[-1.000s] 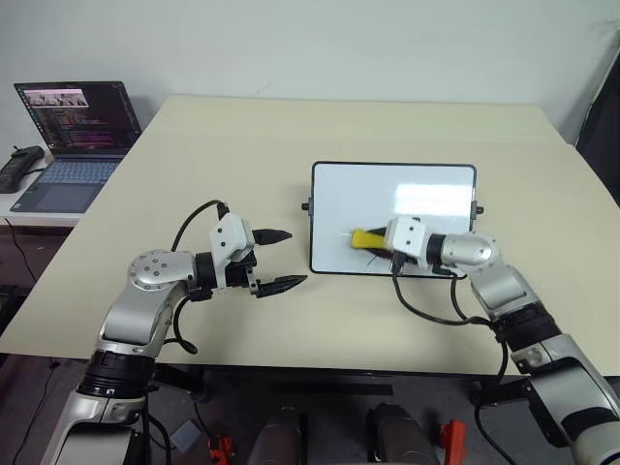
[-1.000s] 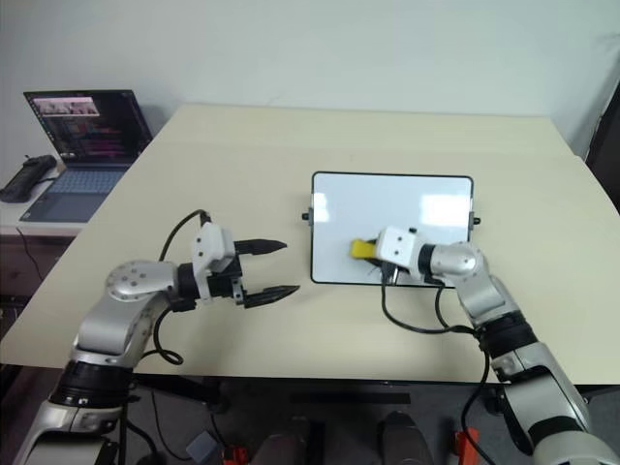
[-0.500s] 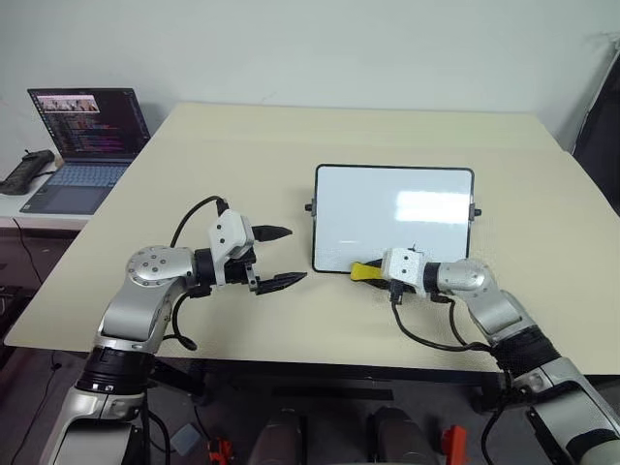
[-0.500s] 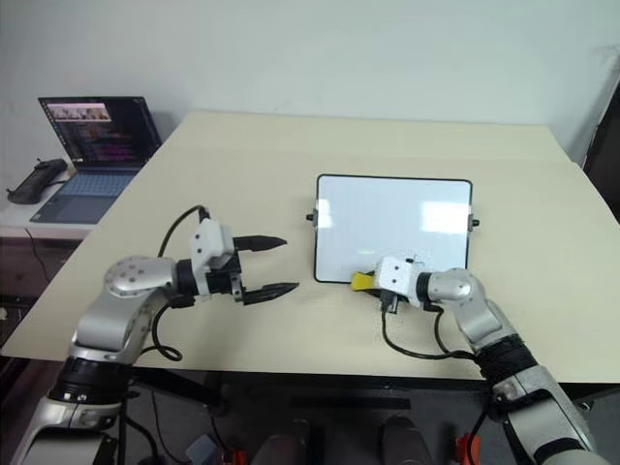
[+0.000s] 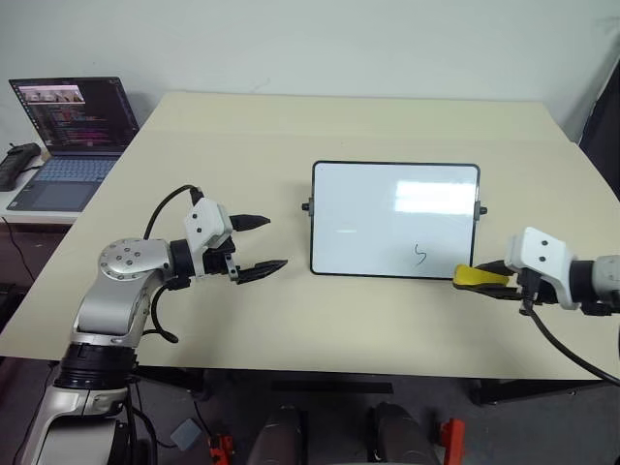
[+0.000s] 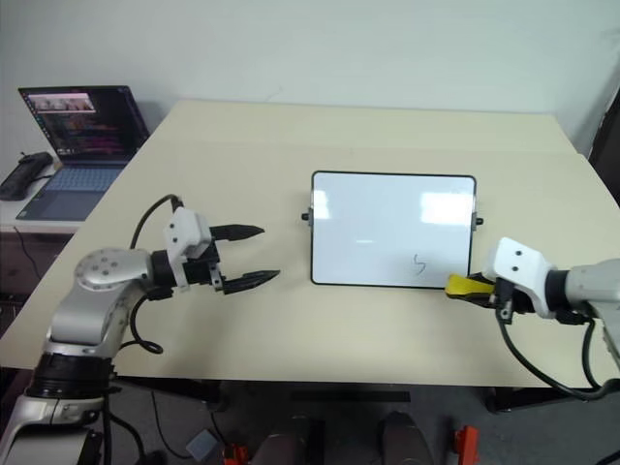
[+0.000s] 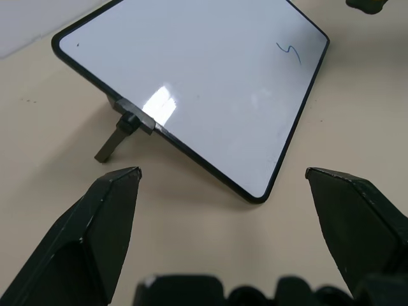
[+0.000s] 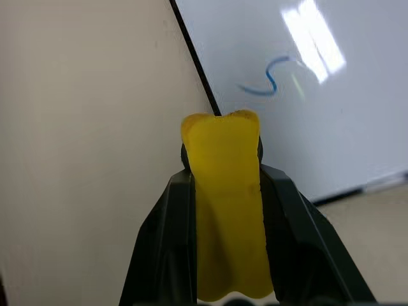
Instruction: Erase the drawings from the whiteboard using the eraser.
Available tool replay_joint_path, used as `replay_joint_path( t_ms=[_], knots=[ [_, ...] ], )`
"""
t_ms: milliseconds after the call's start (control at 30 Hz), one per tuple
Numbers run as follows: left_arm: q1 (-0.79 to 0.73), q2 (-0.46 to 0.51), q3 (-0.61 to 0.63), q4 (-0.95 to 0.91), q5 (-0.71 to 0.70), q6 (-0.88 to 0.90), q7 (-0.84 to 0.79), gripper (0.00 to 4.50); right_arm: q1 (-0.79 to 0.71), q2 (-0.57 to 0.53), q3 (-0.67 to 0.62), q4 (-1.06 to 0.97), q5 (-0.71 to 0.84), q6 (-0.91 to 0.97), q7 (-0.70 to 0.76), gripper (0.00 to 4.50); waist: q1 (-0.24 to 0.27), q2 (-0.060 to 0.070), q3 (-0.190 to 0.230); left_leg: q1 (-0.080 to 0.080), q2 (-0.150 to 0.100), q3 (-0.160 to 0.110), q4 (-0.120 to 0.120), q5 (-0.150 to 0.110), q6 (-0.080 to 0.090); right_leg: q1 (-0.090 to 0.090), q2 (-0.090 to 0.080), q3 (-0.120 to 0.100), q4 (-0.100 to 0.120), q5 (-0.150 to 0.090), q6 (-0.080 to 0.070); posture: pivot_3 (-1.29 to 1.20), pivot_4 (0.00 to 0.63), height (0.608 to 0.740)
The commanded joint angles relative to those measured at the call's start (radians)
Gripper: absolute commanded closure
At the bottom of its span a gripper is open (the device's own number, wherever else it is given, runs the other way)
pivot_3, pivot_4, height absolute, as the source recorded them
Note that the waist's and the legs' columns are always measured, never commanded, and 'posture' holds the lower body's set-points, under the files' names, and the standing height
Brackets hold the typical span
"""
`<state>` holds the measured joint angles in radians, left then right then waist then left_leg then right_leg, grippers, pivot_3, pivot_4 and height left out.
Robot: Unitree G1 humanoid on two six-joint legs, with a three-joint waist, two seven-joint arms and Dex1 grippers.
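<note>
Nearest, the eraser [image 5: 477,277] is pinched by the right gripper [image 5: 489,278] at the whiteboard's [image 5: 368,208] five o'clock. The left gripper [image 5: 260,243], spread empty, is kept at nine o'clock. One drawing [image 5: 420,255] remains; it should be wiped flat, with firm pressure.

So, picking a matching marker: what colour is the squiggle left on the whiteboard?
Blue squiggle; clearest in the right wrist view.

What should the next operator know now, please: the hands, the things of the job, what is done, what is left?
Right hand: shut on the eraser, held off the board's near right corner.
Left hand: open, empty, left of the whiteboard.
Whiteboard flat on the table.
Done: most of the board looks clean.
Left: one blue drawing near the lower right edge to wipe.
</note>
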<state>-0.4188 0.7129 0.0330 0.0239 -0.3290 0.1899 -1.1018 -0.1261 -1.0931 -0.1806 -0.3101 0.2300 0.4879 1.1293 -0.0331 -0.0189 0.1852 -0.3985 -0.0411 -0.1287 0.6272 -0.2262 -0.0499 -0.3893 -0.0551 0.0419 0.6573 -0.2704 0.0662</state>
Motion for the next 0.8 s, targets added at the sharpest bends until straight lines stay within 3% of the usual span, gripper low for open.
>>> replay_joint_path(
  t_ms=[33, 800],
  knots=[
    [-0.026, 0.012, 0.016, -0.01, -0.004, -0.009, 0.001, 0.0, 0.009, -0.026, -0.072, 0.02, 0.003, -0.035, -0.003, 3.51, 0.0, 0.0, 0.0, 0.0, 0.0, 0.0, 0.0, 0.0, 0.0, 0.0, 0.0, 0.0, 0.0, 0.0, 0.0, 0.0, 0.15, 0.74],
    [-0.034, 0.007, 0.011, -0.05, -0.006, 0.021, 0.015, 0.0, -0.048, -0.025, -0.036, 0.076, -0.01, -0.09, -0.016, 3.51, 0.002, 0.0, 0.0, 0.0, -0.001, -0.001, 0.001, 0.0, 0.0, 0.001, 0.0, 0.0, 0.001, 0.0, 0.0, 0.0, 0.15, 0.74]
  ],
)
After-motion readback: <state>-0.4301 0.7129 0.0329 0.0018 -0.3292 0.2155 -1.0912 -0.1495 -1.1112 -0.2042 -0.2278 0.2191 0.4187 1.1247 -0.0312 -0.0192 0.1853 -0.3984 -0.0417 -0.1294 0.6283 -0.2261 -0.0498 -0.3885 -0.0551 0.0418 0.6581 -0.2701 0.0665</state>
